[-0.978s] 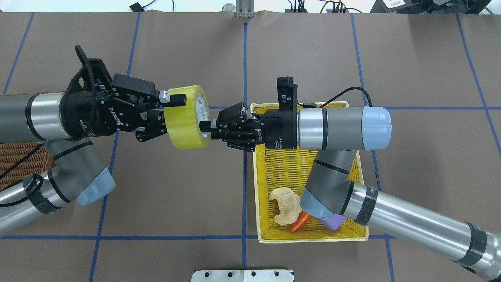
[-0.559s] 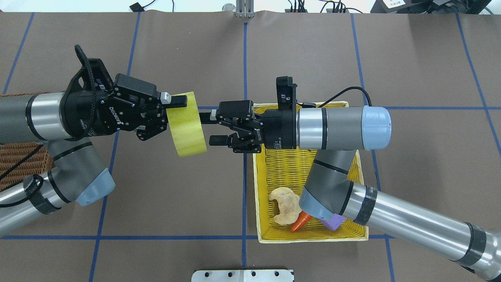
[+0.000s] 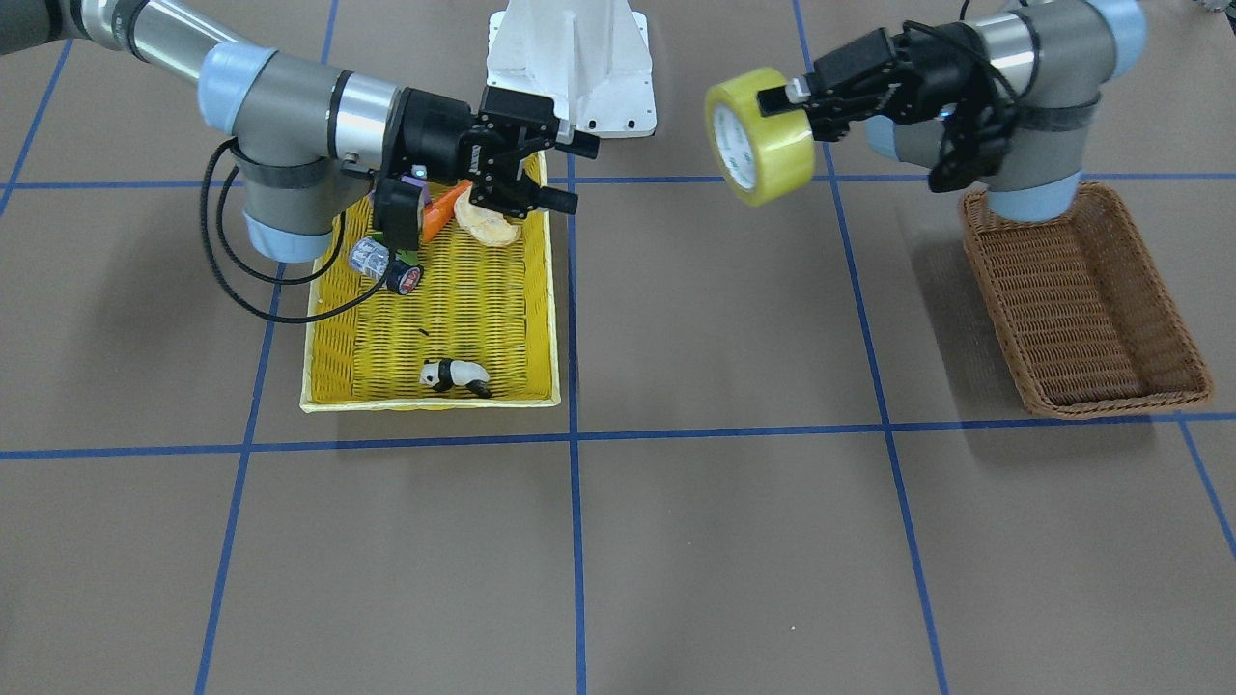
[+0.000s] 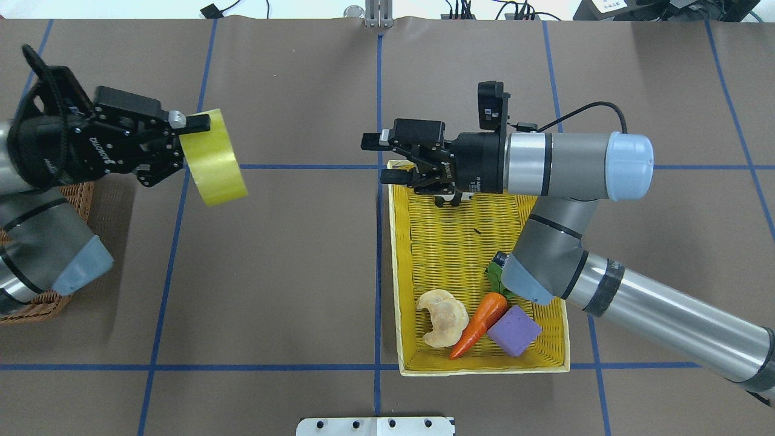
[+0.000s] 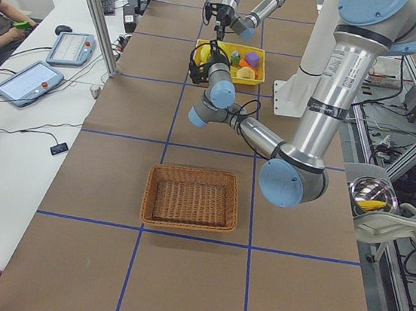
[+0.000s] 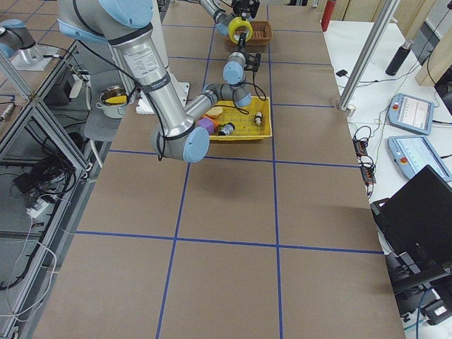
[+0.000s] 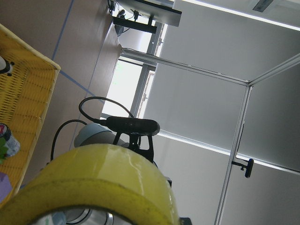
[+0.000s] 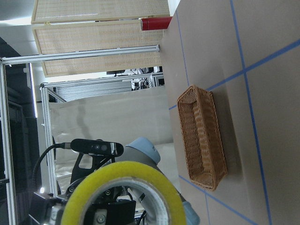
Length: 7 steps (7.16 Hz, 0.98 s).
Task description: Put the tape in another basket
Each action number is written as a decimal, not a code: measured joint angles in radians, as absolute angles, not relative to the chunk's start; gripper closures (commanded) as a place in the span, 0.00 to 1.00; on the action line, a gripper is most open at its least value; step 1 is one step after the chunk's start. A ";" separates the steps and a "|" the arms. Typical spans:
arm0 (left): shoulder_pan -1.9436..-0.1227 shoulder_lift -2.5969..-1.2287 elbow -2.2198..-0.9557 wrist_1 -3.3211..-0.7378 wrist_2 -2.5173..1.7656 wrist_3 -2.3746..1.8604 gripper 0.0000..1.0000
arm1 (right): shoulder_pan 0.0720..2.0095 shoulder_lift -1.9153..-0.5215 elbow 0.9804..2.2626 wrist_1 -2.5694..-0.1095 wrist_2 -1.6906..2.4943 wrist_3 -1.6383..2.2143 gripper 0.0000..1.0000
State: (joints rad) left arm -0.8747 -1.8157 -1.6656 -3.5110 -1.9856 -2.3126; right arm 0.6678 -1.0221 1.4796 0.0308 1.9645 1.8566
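Note:
The tape (image 4: 214, 158) is a yellowish roll held in the air by my left gripper (image 4: 197, 148), which is shut on its wall. The tape hangs above the table to the right of the brown wicker basket (image 4: 36, 303). In the front view the tape (image 3: 758, 135) is up and to the left of the far left corner of the basket (image 3: 1188, 372), and the left gripper (image 3: 787, 106) is higher than its rim. My right gripper (image 4: 378, 158) is open and empty over the far end of the yellow basket (image 4: 396, 272). The right wrist view shows the tape (image 8: 124, 187) and the brown basket (image 8: 201, 140).
The yellow basket (image 3: 425, 403) holds a carrot (image 4: 478, 327), a purple block (image 4: 514, 330), a pastry (image 4: 442, 318), a panda figure (image 3: 454, 376) and a small can (image 3: 381, 265). A white mount (image 3: 570, 58) stands at the robot's side.
My right gripper opened and let go of the tape, then drew back to the right. My left gripper has carried the tape to the left, towards the brown basket.

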 measured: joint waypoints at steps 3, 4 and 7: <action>-1.076 -1.645 -1.596 -3.468 -2.092 -2.069 1.00 | 0.852 -1.084 1.531 -0.268 2.126 1.613 0.00; -1.118 -1.608 -1.576 -3.379 -2.126 -1.898 1.00 | 0.898 -1.129 1.580 -0.368 2.136 1.557 0.00; -1.219 -1.557 -1.572 -2.987 -2.206 -1.434 1.00 | 1.048 -1.303 1.732 -0.706 2.136 1.230 0.00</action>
